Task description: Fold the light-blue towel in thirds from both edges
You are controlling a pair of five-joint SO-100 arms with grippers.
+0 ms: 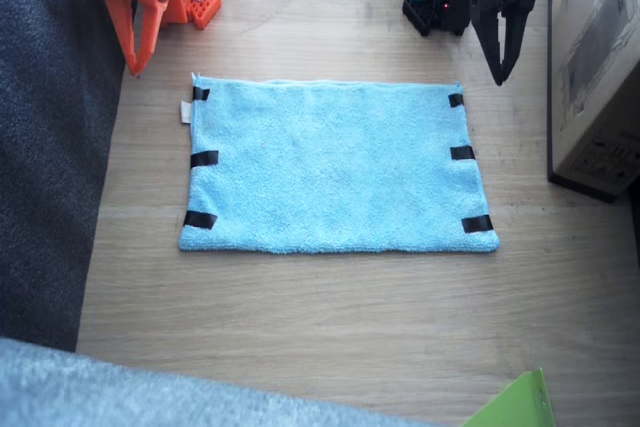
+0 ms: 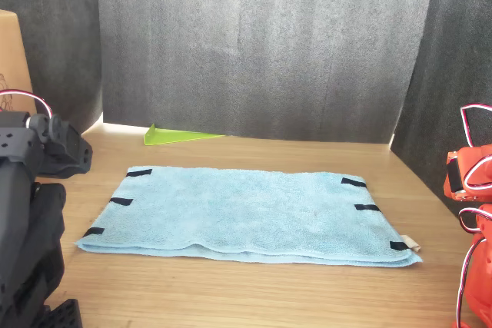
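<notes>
Fixed view: light-blue towel lying flat, long axis 3-to-9 o'clock; right gripper hanging near 9 o'clock edge, left gripper near 3 o'clock edge; both jaws looking pressed together, empty.

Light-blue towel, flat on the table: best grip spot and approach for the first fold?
Probably a short edge of the light-blue towel, at its end tape strips. It lies flat and spread, so only edges can be pinched. Come down from above at the outer side, slipping a finger under the hem. The right gripper and left gripper each hang nearest one short edge.
</notes>
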